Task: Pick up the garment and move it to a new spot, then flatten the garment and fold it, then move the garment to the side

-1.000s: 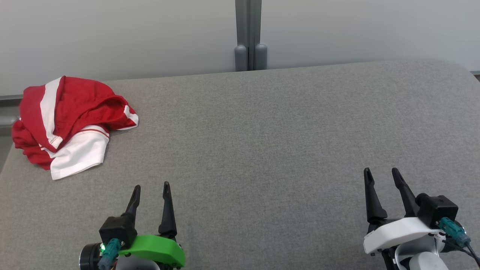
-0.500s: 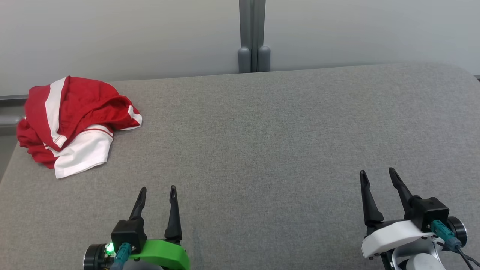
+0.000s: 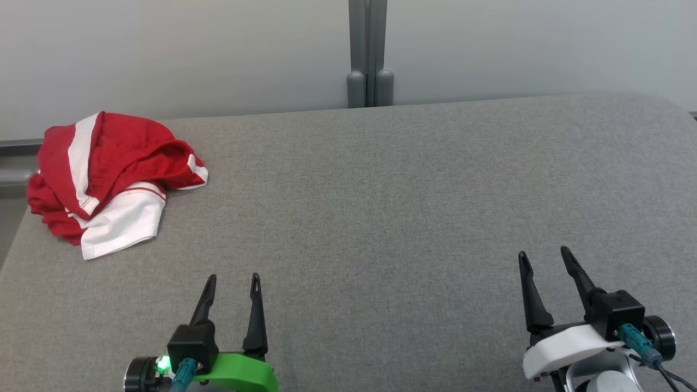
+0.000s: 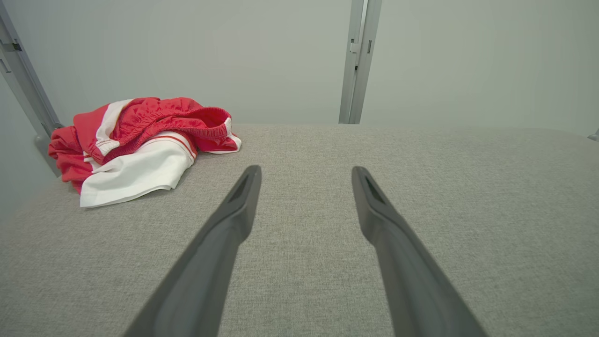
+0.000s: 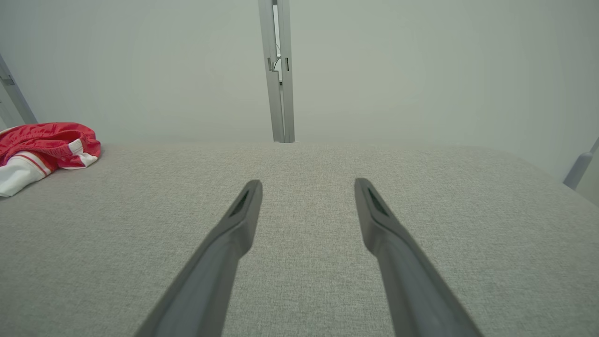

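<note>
Head view: grey fabric-covered table [image 3: 381, 190] seen from above, pale wall [image 3: 218, 54] behind it w/ a grey vertical post [image 3: 367, 49] at centre. On the table's far-left corner sits the garment [image 3: 109, 169]: red shorts w/ white panels & stripes, bunched in a heap, its left side at the table's edge. It is crumpled w/ no flat outline, so its long axis can't be told for sure; the heap is a bit wider across than deep. A white panel [image 3: 122, 223] spills out on the near side, pointing toward the robot & slightly left. Left wrist view: the gathered red waistband [image 4: 187, 114] runs across the top of the heap, its curl open toward the right.

L gripper [image 3: 233, 276] is at lower left on a green mount [image 3: 239, 373], fingers spread apart, holding nothing, pointing away from the robot over bare table. The garment lies ahead & to its left, well apart. R gripper [image 3: 543, 251] is at lower right on a white mount [image 3: 566, 345], fingers also apart & empty, leaning slightly left. Right wrist view: the garment is at the far left edge, well apart from the R gripper.
</note>
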Controlling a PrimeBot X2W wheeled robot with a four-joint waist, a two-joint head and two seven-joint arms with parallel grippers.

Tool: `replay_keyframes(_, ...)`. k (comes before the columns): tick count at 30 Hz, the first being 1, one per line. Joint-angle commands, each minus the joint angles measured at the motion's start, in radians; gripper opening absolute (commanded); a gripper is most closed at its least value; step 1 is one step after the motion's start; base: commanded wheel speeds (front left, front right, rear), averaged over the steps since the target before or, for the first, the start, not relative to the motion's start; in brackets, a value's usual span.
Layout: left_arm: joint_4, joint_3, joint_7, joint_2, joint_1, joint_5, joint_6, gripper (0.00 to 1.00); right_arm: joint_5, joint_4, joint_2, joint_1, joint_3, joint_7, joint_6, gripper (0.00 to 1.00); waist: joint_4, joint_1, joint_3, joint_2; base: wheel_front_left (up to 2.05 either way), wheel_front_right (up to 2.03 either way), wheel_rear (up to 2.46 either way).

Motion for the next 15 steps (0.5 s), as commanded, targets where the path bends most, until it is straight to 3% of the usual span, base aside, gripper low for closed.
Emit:
replay_keyframes(1, -0.001, 0.003, -0.004, 0.006, 0.013, -0.009, 0.001, 1.0, 0.001, 0.003, -0.004, 0.012, -0.001, -0.003, 0.0, 1.0, 0.0, 0.0, 0.0, -0.0001, 0.0, 0.0, 0.0)
replay_keyframes(15, 0.002, -0.004, -0.004, 0.006, -0.001, -0.008, -0.004, 1.0, -0.004, -0.006, -0.004, 0.017, -0.014, -0.003, 0.0, 1.0, 0.035, 0.0, 0.005, -0.0001, 0.0, 0.0, 0.0)
